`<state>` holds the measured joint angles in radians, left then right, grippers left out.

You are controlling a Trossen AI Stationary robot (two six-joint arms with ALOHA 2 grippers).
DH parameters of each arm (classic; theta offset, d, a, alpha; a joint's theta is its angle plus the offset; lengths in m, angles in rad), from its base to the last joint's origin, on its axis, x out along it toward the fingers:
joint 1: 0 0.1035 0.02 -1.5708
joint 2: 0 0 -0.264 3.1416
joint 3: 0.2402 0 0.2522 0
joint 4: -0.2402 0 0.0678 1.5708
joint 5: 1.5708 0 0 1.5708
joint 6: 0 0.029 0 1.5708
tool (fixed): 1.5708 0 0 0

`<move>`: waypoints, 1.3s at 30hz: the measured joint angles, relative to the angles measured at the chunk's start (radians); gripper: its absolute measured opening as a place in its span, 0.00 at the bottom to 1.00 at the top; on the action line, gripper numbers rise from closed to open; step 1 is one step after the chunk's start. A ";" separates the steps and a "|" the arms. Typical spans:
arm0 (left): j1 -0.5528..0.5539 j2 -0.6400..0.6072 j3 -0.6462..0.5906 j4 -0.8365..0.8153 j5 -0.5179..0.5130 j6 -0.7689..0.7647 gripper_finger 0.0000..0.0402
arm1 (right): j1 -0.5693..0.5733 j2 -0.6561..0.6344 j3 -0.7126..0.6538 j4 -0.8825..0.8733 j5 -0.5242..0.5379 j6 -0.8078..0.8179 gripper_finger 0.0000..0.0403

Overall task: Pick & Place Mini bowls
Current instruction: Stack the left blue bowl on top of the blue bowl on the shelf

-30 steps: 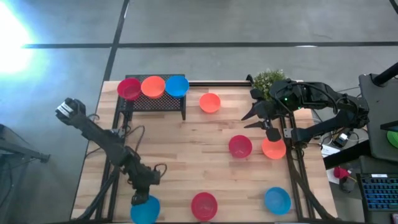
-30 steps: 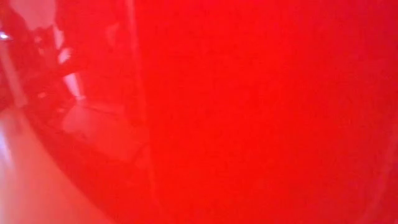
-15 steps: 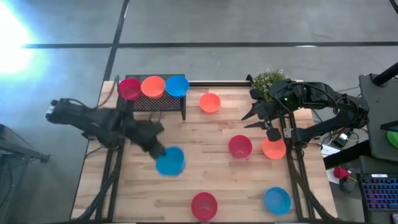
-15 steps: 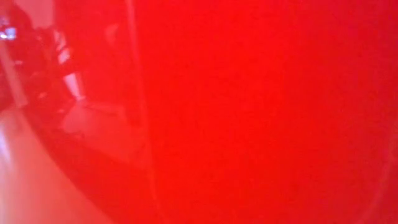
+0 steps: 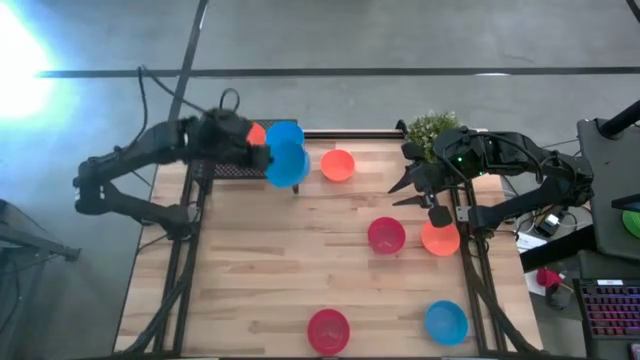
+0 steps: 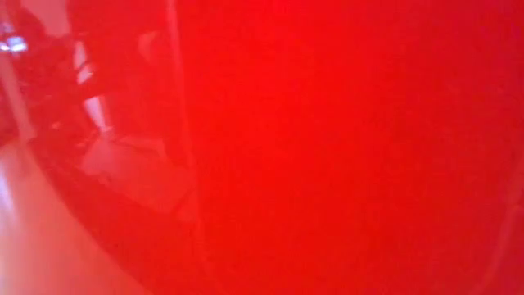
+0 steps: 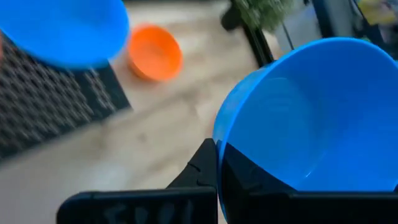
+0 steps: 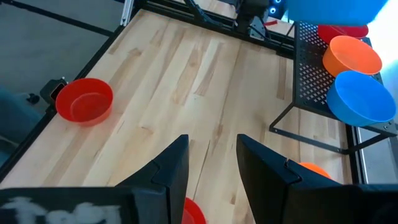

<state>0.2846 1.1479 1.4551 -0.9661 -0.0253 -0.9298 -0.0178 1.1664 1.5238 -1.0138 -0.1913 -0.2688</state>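
Note:
My left gripper (image 5: 268, 160) is shut on a blue mini bowl (image 5: 290, 166) and holds it in the air by the near right corner of the black mesh rack (image 5: 225, 168). A blue bowl (image 5: 285, 132) and an orange one (image 5: 257, 132) rest on the rack; my arm hides the rest of it. An orange bowl (image 5: 338, 165), a red bowl (image 5: 386, 236), an orange bowl (image 5: 440, 239), a blue bowl (image 5: 446, 322) and a red bowl (image 5: 328, 330) sit on the table. My right gripper (image 8: 212, 168) waits open at the right edge. My left gripper holds the blue bowl by its rim (image 7: 219, 144), with one finger (image 7: 202, 169) outside the wall and the other showing dark inside it. The bowl is lifted clear and tilted, its opening turned sideways.
A small green potted plant (image 5: 431, 130) stands at the far right, beside my right arm. A red bowl (image 6: 327, 147) fills the low view and blocks it. Bare wood lies in the middle and on the near left of the table (image 5: 250, 290).
My left gripper has lifted the blue bowl off the near left edge of the table and swung it up and toward the far edge, to the rack. The bowl has tipped from level to tilted. My right arm has kept still.

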 joint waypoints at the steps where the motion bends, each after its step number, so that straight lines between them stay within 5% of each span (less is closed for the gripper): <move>1: 0.033 0.008 0.011 -0.004 0.006 0.039 0.00 | 0.000 0.000 0.000 0.000 0.000 0.002 0.33; 11: 0.299 0.210 0.212 -0.161 0.013 0.448 0.00 | 0.000 0.000 0.000 0.000 0.003 0.007 0.33; 21: 0.427 0.460 0.420 -0.267 0.072 0.745 0.00 | 0.000 0.000 0.000 0.000 0.003 0.007 0.33; 39: 0.485 0.582 0.472 -0.333 0.058 0.855 0.00 | 0.000 0.000 0.000 0.000 0.011 0.007 0.33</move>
<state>0.7699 1.7296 1.9270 -1.2991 0.0324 -0.0746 -0.0181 1.1664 1.5238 -1.0134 -0.1806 -0.2615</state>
